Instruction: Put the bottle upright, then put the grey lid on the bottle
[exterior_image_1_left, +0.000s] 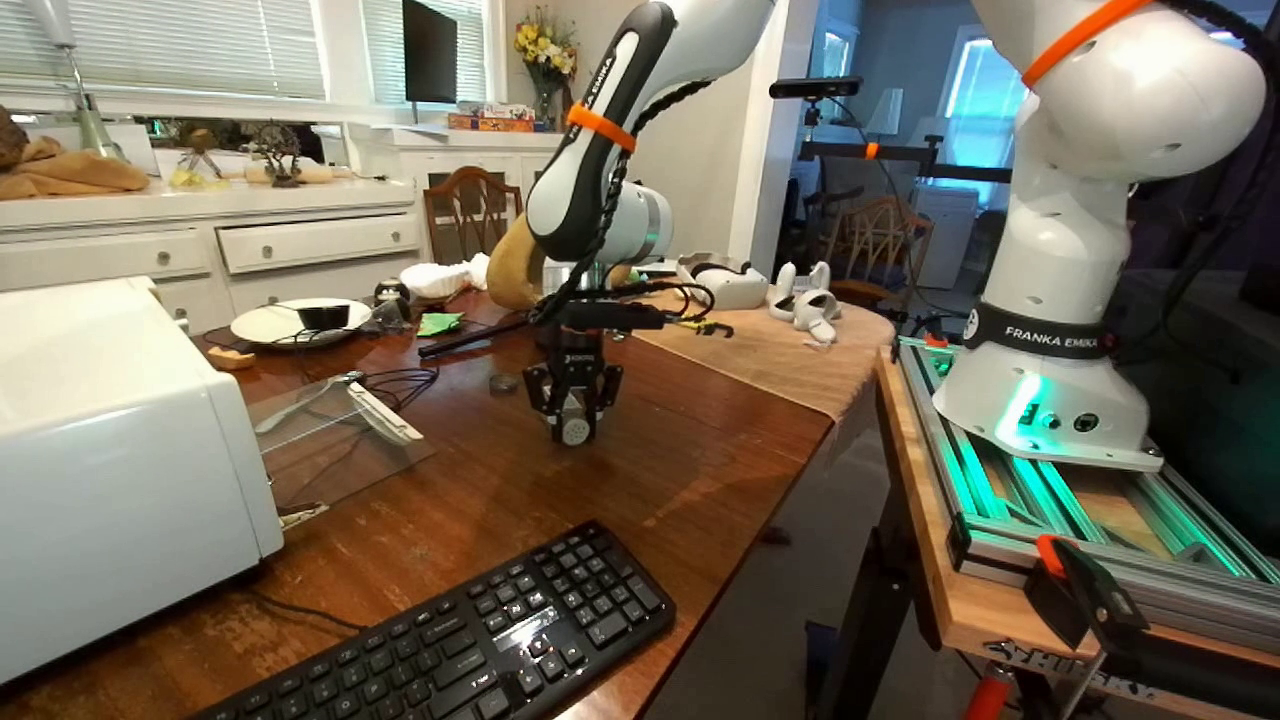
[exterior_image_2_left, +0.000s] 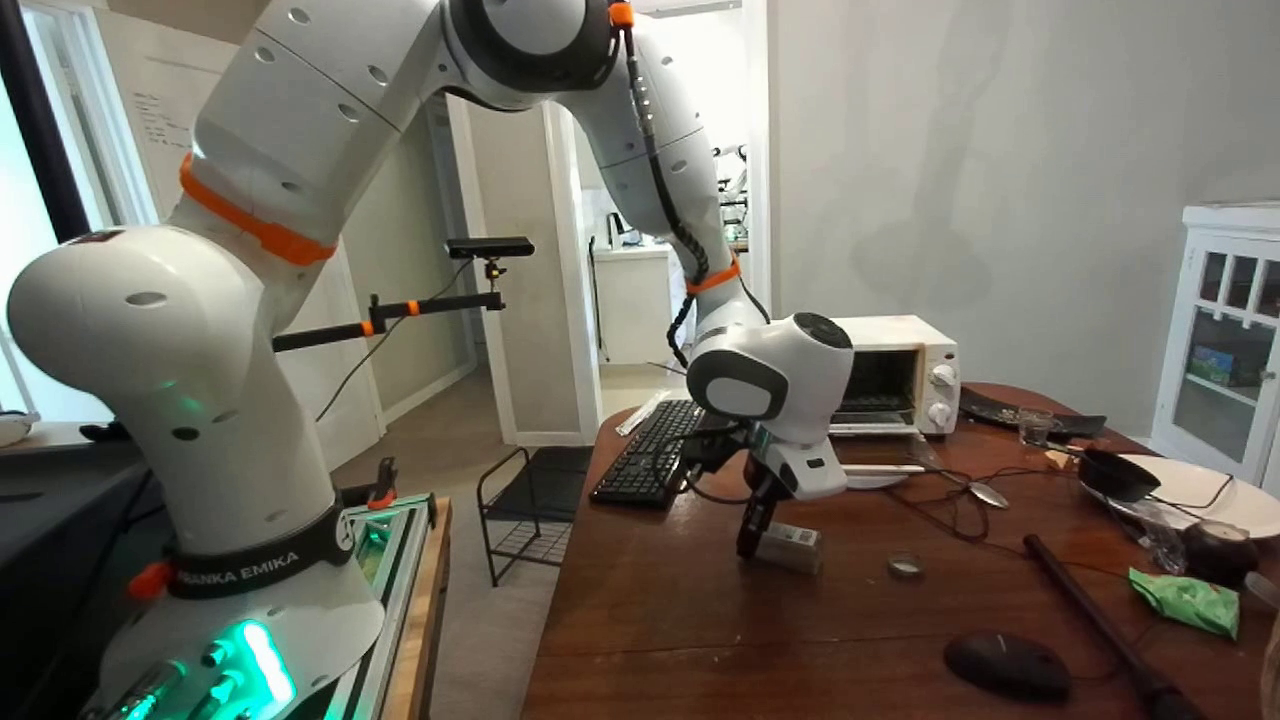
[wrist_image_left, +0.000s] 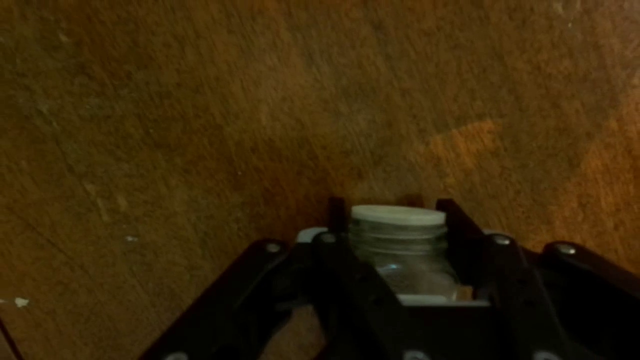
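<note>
Brown, scuffed wood formed the worktop; in an exterior view its long edge ran diagonally beside a strip of floor that separated it from the wooden stand beneath the robot base. The keyboard lay just beside that edge, and a tan cloth covered one end of the worktop. Bare wood extended between the keyboard and the tool, which stood inside the edge. The small clear bottle was clasped in the tool, a finger on either side, its long axis sideways; whether it also touched the wood I could not tell. In the wrist view its ribbed neck and pale rim showed between the fingertips. The round grey lid lay on the worktop near the bottle but apart from it, with bare wood between the two. Past the lid, a black rod and a mouse bordered this open room. The white arm, banded in orange, rose from its base, arched over high at the elbow and descended to a low wrist. A black cable followed the forearm. Beneath the wrist, the black fingers slanted downward in an exterior view, their tips close to the wood.
</note>
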